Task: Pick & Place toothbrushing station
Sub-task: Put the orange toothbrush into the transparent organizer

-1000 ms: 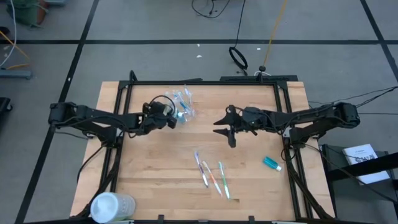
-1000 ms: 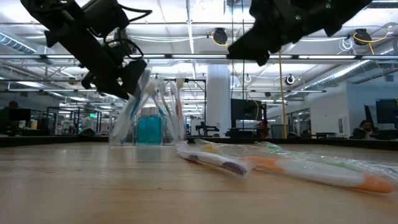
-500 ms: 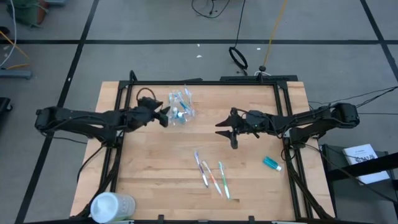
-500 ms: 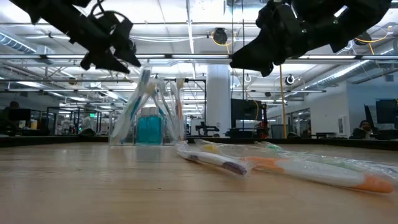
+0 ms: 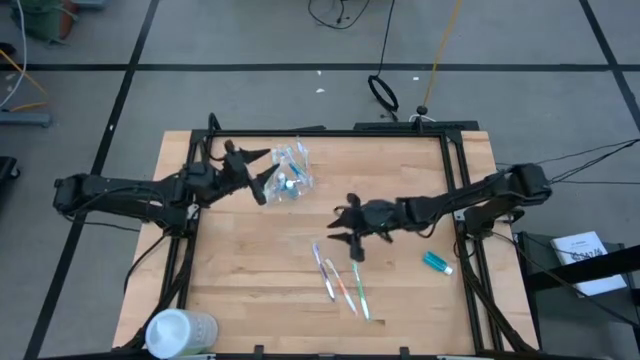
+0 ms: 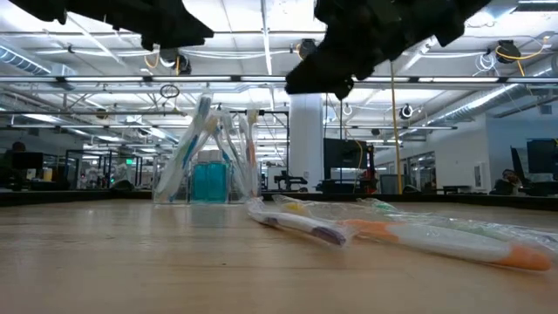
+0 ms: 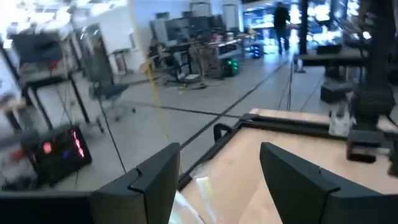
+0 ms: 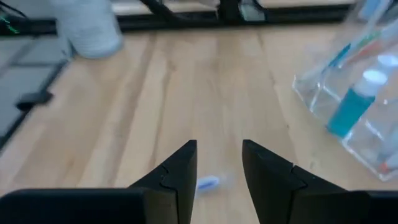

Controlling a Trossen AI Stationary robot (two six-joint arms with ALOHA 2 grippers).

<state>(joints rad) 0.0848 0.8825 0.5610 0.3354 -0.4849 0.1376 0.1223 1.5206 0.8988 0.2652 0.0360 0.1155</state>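
Note:
The clear plastic cup [image 5: 291, 171] stands upright on its base at the table's far middle. It holds several pastel toothbrushes and a teal tube [image 6: 209, 180]. Three wrapped toothbrushes [image 5: 340, 280] lie flat on the wood nearer the front, and they also show in the low view [image 6: 301, 223]. A teal toothpaste tube [image 5: 437, 262] lies at the right. My left gripper [image 5: 262, 172] is open and empty, just left of the cup and above the table. My right gripper [image 5: 345, 236] is open and empty, above the far ends of the loose toothbrushes. A blue brush end [image 8: 208, 182] shows between its fingers.
A bigger white cylindrical container [image 5: 181, 332] stands at the table's near left corner. A black frame [image 5: 330, 131] runs along the far edge and both sides of the table. Bare wood lies between the cup and the loose toothbrushes.
My left gripper has risen beside the cup, tipping its fingers upward; the cup stays in place. My right gripper has moved left and toward the near edge, toward the loose toothbrushes.

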